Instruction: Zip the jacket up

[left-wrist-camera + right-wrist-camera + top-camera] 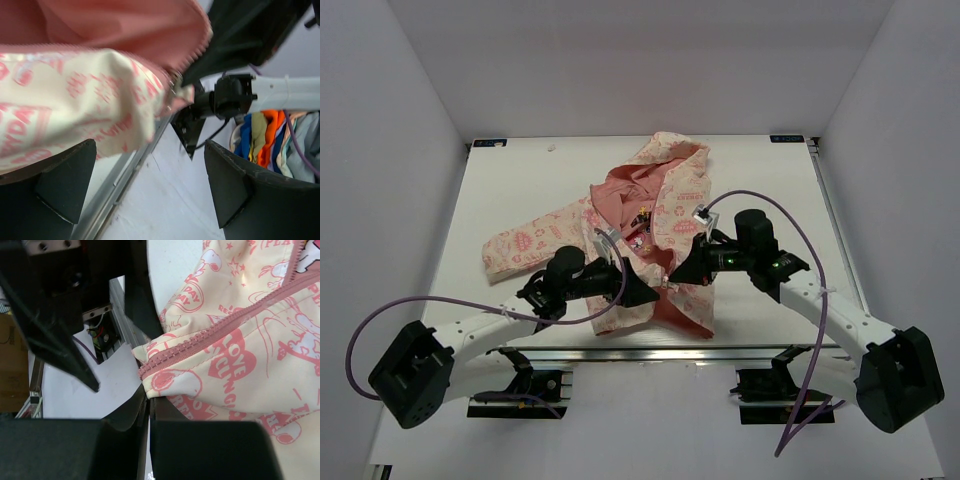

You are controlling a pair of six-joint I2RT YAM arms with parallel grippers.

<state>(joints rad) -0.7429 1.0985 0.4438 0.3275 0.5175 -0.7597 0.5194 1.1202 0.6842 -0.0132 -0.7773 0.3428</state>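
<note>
The white worktop point(770, 180) is boxed in by pale walls point(620, 60) on three sides. It lies bare in the far corners and down the right side, so that is where the open room is. One jacket point(670, 215) lies across its middle, with the hood point(670, 160) towards the far edge and one sleeve point(525, 245) stretched out to the left. Its hem sits close to the near edge, where two arms converge. The second sleeve is hidden, and the arms cover the lower front in the top view. The left claw point(645, 293) is released, jaws wide apart, with a cream panel hanging near one finger point(65, 185); I cannot tell whether they touch. The right claw point(149, 405) is clenched on the jacket's bottom corner, just beside the left claw's tips. From that pinch a line of pink zipper point(220, 325) teeth runs up the front, cut off at the frame edge; whether both rows mesh is hard to make out. Two purple cables point(760, 195) loop off the arms. Past the near edge, the left wrist view catches a blurred heap of coloured clothes point(270, 135).
</note>
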